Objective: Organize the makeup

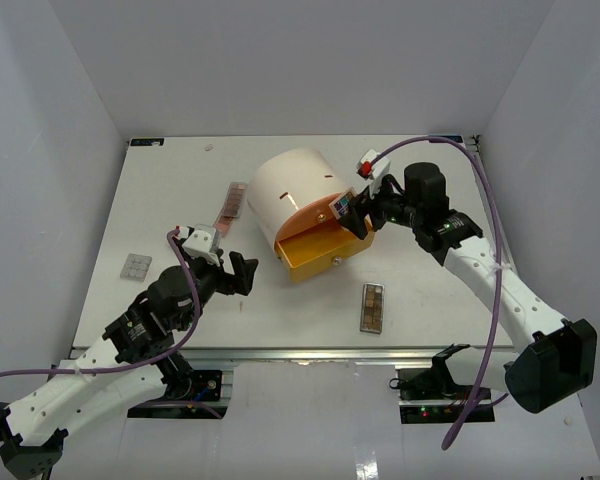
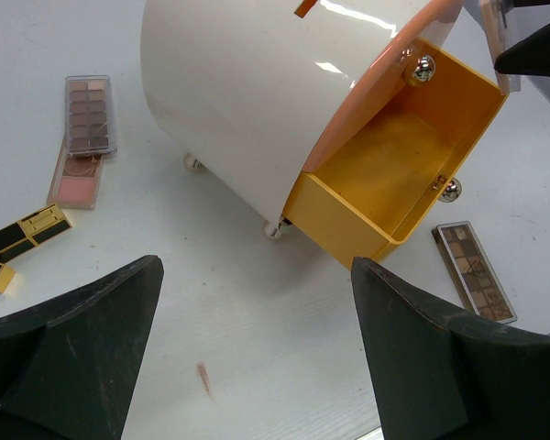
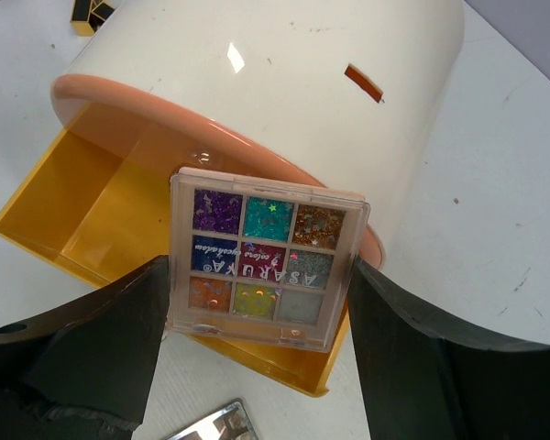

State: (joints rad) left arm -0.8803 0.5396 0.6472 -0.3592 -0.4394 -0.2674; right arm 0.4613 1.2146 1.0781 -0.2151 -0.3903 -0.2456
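Note:
My right gripper (image 3: 257, 275) is shut on a square glitter eyeshadow palette (image 3: 268, 259) with nine coloured pans, held just above the open yellow drawer (image 3: 92, 206) of the cream cylinder (image 3: 284, 82). From above, that gripper (image 1: 355, 212) sits at the drawer's far right corner. My left gripper (image 2: 257, 367) stands open over bare table, to the left of the drawer (image 2: 385, 174). Loose makeup lies around: a brown palette (image 2: 89, 113) overlapping a pink one (image 2: 76, 179), two gold-and-black bars (image 2: 23, 234), and another brown palette (image 1: 373, 306).
The cylinder (image 1: 295, 185) lies on its side mid-table, its drawer (image 1: 315, 252) pulled out toward the arms. A small grey palette (image 1: 135, 264) rests near the left edge. White walls close in the table on three sides.

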